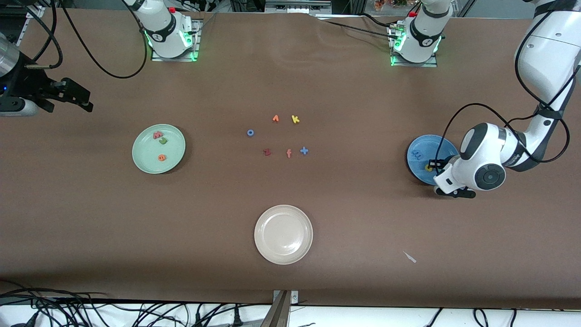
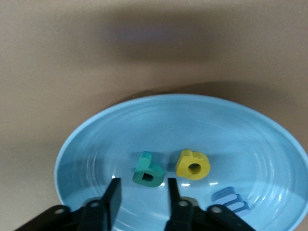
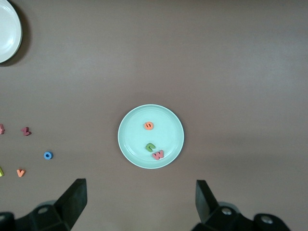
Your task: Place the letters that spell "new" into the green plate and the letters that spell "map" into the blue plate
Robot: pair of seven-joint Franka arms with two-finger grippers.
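You see the left gripper (image 2: 143, 195) low over the round medium-blue plate (image 2: 96, 139), fingers parted around nothing | tiny teal foam p (image 2: 147, 171), yellow a (image 2: 192, 164), blue m (image 2: 232, 200) in it | green n (image 3: 150, 147), orange e (image 3: 148, 125), salmon-red w (image 3: 158, 154) in the pale mint-green plate (image 3: 130, 130) | right gripper (image 3: 140, 198) spread wide above it, waiting.

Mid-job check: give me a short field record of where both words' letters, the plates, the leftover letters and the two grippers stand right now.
green plate: holds green n, orange e, salmon-red w
blue plate: holds blue m, yellow a, teal p
left gripper: low over the blue plate, fingers parted, empty, the p lying loose just ahead
right gripper: open, empty, waiting at the right arm's end of the table
cream-white plate: nearest the front camera
spare letters: mid-table, on no plate
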